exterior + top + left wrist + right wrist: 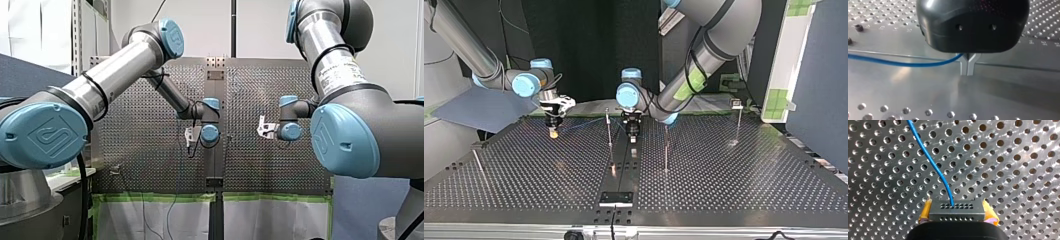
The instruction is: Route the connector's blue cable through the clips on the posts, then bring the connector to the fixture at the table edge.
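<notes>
Clamped narrow on a small grey rectangular connector [957, 207]: my right arm's end effector [958, 213], soft yellow pads [925, 211] pressing the block's two short ends. Two neat rows of tiny round holes across the connector's matte face. Rising from the middle of that face, a thin glossy blue cable [933, 162], curving away over the brushed-metal perforated tabletop [1010, 170].

In the top view, held low over the tabletop at the left, toward the far side.

At the smooth, hole-free centre strip, my left arm's end effector [968, 66]: rounded matte black housing, two flat metal fingers [964, 67] pressed together at the tips and splayed into a Y above. Closed on the same blue cable, caught in the fork and trailing off sideways in a shallow sag.

Between the two end effectors, a slim upright steel post [609, 140], cable passing close by its top; whether through the clip there, cannot tell.

Flat black rectangular fixture [615, 198] at the top view's near edge, well apart from the connector.
</notes>
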Controlling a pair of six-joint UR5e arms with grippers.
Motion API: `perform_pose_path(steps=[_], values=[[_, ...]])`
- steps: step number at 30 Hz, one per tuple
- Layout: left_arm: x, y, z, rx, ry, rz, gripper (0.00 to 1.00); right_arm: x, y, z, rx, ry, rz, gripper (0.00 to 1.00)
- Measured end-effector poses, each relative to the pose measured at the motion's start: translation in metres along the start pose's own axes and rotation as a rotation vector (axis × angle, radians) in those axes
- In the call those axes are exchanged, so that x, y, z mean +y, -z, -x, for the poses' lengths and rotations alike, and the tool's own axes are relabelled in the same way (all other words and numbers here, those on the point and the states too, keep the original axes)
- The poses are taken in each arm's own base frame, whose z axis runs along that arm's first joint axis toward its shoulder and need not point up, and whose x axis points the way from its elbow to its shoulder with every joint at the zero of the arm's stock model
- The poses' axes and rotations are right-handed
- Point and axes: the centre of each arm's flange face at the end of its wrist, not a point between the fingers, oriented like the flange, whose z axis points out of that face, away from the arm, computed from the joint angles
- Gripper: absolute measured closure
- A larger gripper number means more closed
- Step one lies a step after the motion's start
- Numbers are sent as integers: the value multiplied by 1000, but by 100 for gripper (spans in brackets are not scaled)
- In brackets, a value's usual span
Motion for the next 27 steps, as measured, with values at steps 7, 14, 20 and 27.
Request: perform_pose_path(steps=[7,14,20,27], values=[[-2,-3,-12,21,-12,-1,100,-1,-3,-2,-1,-1,-11,100],[-6,-3,-13,23,-12,-9,100,-1,-6,8,-21,-1,-19,100],[-5,-2,-14,29,-15,-8,100,-3,-7,16,-33,2,-23,100],[-7,0,-14,32,-17,-10,83,-4,-7,17,-34,3,-27,100]])
